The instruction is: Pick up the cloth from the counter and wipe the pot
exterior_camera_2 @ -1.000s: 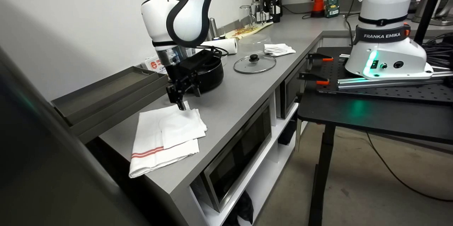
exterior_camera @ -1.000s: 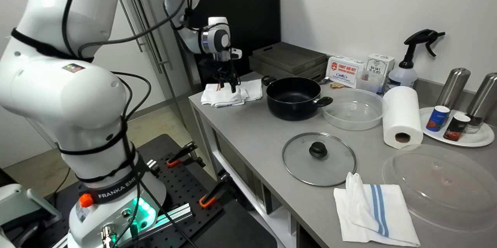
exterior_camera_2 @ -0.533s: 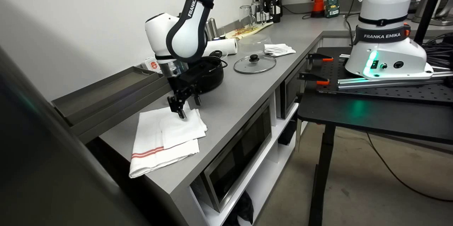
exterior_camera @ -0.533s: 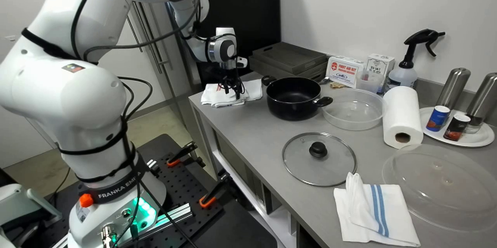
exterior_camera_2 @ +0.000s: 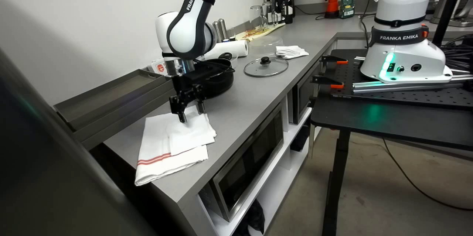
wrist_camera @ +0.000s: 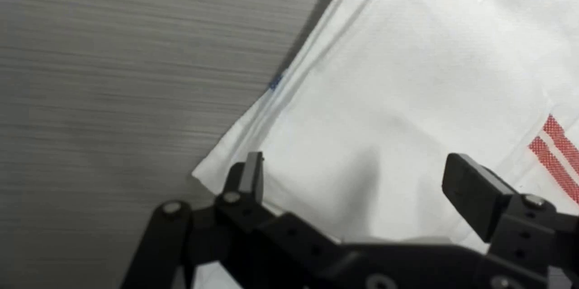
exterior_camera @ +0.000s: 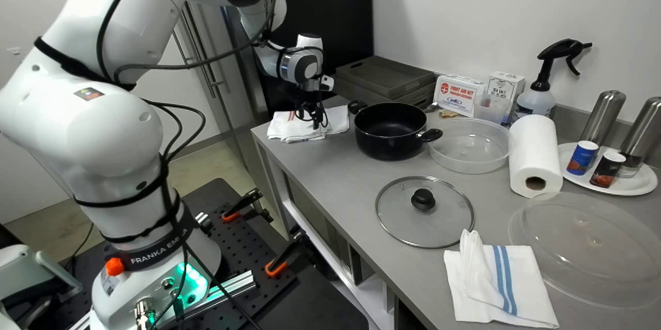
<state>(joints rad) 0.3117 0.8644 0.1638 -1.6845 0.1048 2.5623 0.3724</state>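
Clearly, the tool (wrist_camera: 353, 161) hangs, jaws spread wide, over the red-striped cloth (exterior_camera_2: 175, 142) near the black pot (exterior_camera: 384, 145)

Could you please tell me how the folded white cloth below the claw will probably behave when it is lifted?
The folded white cloth will likely hang floppy, since it lies flat in thin folds. It may open up, or only its upper layers may rise, because several stacked edges show in the wrist view.
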